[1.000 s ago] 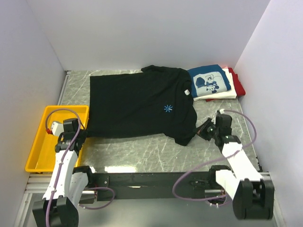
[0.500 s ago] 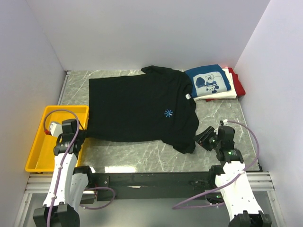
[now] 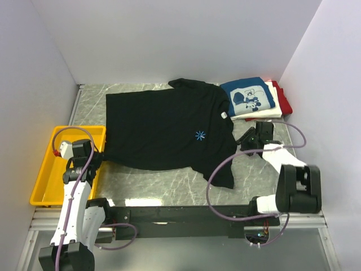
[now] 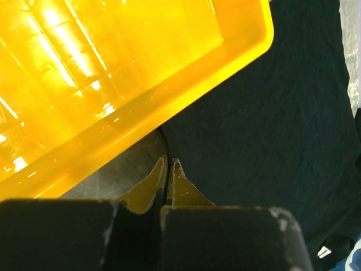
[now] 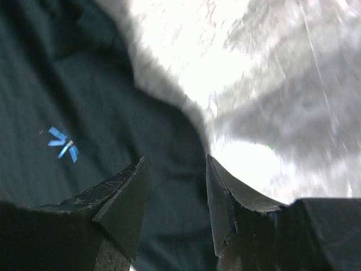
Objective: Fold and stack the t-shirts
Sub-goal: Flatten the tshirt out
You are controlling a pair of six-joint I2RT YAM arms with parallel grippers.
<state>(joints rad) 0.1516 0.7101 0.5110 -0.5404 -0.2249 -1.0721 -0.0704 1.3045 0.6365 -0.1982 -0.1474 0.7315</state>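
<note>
Three folded shirts point(image 3: 255, 100) are stacked; the black shirt point(image 3: 163, 127) lies unfolded, left hand point(image 4: 169, 164) clenched at its corner, right hand point(image 5: 176, 169) released.

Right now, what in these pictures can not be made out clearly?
- White tee and red tee: top view, the folded blue tee covers them; only edges show.
- Whether the left gripper pinches the black tee: left wrist view, its shut fingers hide the contact.
- Table surface: right wrist view, blurred and glaring beyond the open right gripper.
- Yellow tray: top view, the left arm covers its right side.
</note>
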